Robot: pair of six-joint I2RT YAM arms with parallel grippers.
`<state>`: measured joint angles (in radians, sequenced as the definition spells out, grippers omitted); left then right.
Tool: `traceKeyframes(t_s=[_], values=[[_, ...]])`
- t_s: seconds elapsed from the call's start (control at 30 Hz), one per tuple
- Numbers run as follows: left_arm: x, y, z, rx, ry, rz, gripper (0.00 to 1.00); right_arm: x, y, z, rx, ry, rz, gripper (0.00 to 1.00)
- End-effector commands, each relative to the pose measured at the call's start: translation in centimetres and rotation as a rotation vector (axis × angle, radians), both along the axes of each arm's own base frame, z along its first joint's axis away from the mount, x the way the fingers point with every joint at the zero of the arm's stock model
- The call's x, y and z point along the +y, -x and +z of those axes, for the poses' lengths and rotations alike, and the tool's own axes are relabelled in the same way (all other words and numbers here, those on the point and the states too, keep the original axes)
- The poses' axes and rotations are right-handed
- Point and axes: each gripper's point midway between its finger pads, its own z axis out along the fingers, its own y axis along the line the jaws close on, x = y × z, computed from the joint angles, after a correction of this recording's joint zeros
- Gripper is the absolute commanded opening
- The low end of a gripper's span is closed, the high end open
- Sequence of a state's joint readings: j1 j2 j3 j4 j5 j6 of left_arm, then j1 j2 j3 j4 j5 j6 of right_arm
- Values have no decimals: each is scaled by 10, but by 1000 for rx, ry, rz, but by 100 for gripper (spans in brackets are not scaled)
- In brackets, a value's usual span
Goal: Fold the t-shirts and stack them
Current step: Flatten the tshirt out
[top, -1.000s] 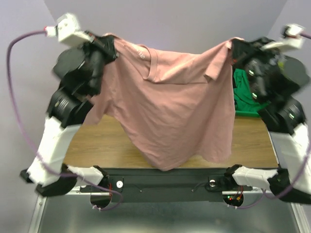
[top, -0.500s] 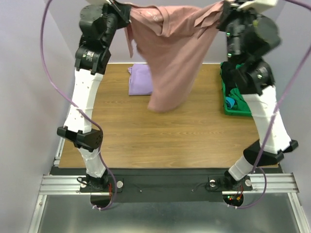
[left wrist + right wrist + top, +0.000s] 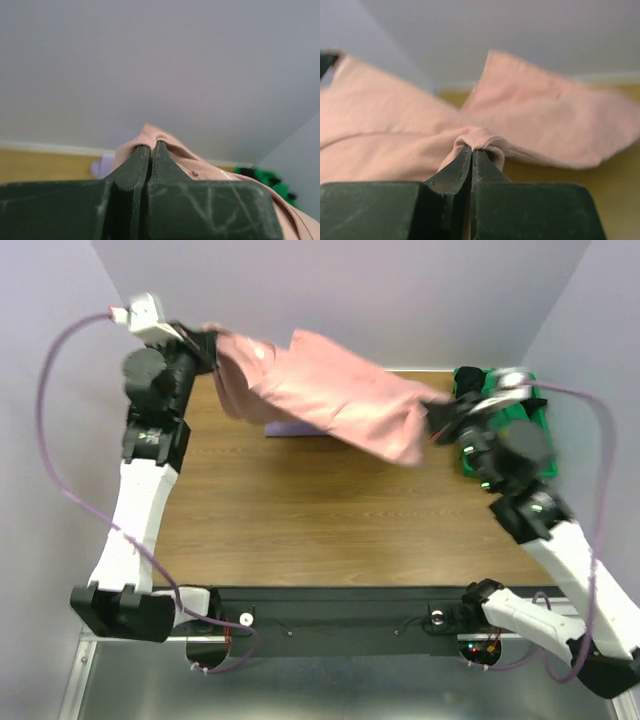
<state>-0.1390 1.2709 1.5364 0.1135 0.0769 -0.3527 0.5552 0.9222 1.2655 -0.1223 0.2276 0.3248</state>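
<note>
Half a second earlier the dusty-pink cloth t-shirt point(image 3: 330, 395) had hung bunched between two raised arms. Now it stretched as a slanting band in the air over the far half of the wooden table point(image 3: 330, 525). It ran from the left hand point(image 3: 207, 343) at 10 o'clock down to the right hand point(image 3: 437, 418) at 2 o'clock. Both hands were pinched tight on its edge. The plain lavender cloth t-shirt point(image 3: 290, 428) lay on the table at 12 o'clock, mostly hidden beneath it. The swing looked like a spreading-out before laying flat; folding had not begun.

A wooden table point(image 3: 300, 510) fills the middle, with a green bin point(image 3: 466, 461) at its far right edge. Pale lavender walls point(image 3: 400, 300) close the far side. Along the near edge run a black strip point(image 3: 340, 615) and a grey metal sheet point(image 3: 330, 690).
</note>
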Motion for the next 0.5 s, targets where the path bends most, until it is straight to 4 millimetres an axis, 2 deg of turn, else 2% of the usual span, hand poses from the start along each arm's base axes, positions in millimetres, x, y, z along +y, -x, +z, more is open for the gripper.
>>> traceKeyframes(t_s=[0.0,0.03,0.07,0.1,0.13,0.17,0.2,0.23,0.27,0.3,0.4,0.47], values=[[32,-36,-167,305,-31,68,0,88,19,-183,554,-102,404,0],[40,-32,-219,394,-28,86,0,104,33,-208,621,-118,469,0],[45,-27,-243,452,-15,105,0,111,47,-256,715,-103,500,0],[54,-22,-267,515,6,142,0,120,62,-277,776,-87,529,0],[62,-11,-304,609,56,178,0,125,72,-301,851,-78,539,0],[72,-4,-322,660,86,221,0,127,86,-324,902,-60,552,0],[76,8,-347,740,114,250,0,138,108,-336,947,-43,611,0],[85,15,-359,771,106,303,0,141,117,-344,962,-24,631,0],[88,22,-364,786,146,338,0,148,125,-344,965,-40,665,0],[93,32,-381,820,154,378,0,155,142,-350,982,-9,711,0],[100,50,-394,853,190,438,0,166,168,-365,1044,43,777,0],[100,55,-391,848,204,445,0,168,177,-372,1085,56,796,0]])
